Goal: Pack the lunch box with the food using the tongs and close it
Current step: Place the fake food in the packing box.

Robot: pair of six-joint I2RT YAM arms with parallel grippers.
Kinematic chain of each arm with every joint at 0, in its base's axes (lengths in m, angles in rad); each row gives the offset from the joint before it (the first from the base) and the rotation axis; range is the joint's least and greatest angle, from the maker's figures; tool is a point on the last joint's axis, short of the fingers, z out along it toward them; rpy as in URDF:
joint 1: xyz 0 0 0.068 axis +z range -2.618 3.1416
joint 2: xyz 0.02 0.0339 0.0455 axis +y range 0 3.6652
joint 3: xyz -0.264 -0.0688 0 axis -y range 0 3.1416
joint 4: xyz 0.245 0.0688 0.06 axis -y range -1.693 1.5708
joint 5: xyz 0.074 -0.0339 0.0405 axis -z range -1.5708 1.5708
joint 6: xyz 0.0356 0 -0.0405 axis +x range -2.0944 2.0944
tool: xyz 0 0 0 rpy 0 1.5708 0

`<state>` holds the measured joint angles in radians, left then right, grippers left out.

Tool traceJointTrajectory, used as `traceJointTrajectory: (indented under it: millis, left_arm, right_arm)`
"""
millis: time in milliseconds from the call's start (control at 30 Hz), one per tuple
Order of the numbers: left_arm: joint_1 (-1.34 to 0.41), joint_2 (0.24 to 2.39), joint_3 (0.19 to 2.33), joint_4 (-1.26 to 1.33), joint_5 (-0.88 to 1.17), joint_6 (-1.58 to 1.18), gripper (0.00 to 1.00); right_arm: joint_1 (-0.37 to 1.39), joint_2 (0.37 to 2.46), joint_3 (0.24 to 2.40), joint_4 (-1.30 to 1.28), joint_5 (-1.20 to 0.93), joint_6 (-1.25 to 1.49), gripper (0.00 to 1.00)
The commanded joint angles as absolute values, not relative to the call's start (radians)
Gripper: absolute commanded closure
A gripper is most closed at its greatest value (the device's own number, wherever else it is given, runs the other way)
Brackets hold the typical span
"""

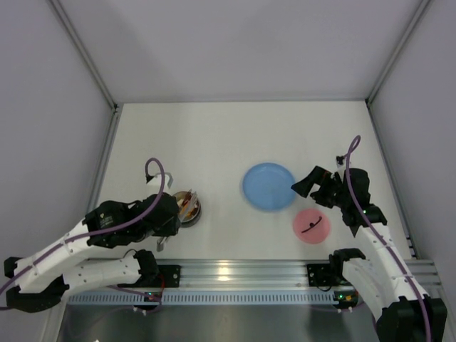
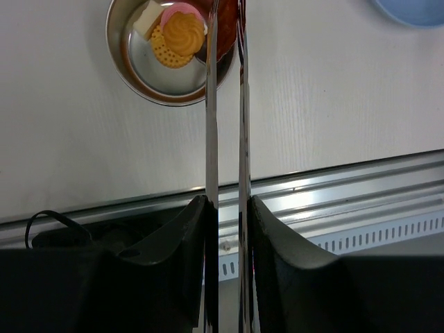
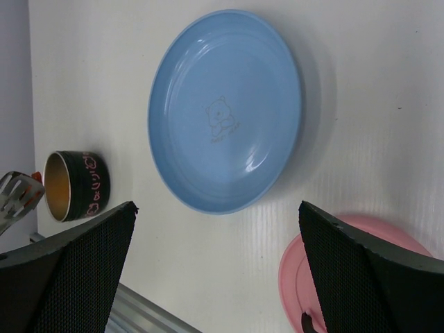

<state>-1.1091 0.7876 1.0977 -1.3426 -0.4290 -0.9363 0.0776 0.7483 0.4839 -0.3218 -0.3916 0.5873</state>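
Observation:
The lunch box [image 1: 189, 207] is a small steel pot in front of my left arm. In the left wrist view the lunch box [image 2: 139, 76] holds food: an orange swirl disc [image 2: 184, 32], an orange cracker [image 2: 165, 53], a pink disc and a cream cube [image 2: 146, 18]. My left gripper [image 2: 227, 202] is shut on the tongs [image 2: 211, 125], whose two thin arms reach up to the pot's right rim. A red-brown piece [image 2: 226, 38] shows between them; I cannot tell whether it is clamped. The pink lid [image 1: 311, 226] lies flat at the right. My right gripper [image 3: 216, 206] hangs open beside it, holding nothing.
A flat blue plate [image 1: 268, 187] with nothing on it lies between the pot and the lid, also the blue plate [image 3: 225, 111] with a bear drawing. The aluminium rail [image 1: 235, 274] runs along the near edge. White walls close off the sides and back.

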Motion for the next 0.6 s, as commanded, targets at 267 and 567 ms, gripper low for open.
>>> traceJointTrajectory:
  millis: [267, 567]
  left_arm:
    - [-1.114, 0.749, 1.031, -1.439, -0.515, -1.034, 0.65]
    - [-1.114, 0.747, 1.032, -1.436, -0.519, -1.032, 0.54]
  right_arm:
    - [0.066, 0.755, 0.489, -0.255, -0.41, 0.588, 0.0]
    - [0.064, 0.75, 0.486, -0.256, -0.408, 0.588, 0.01]
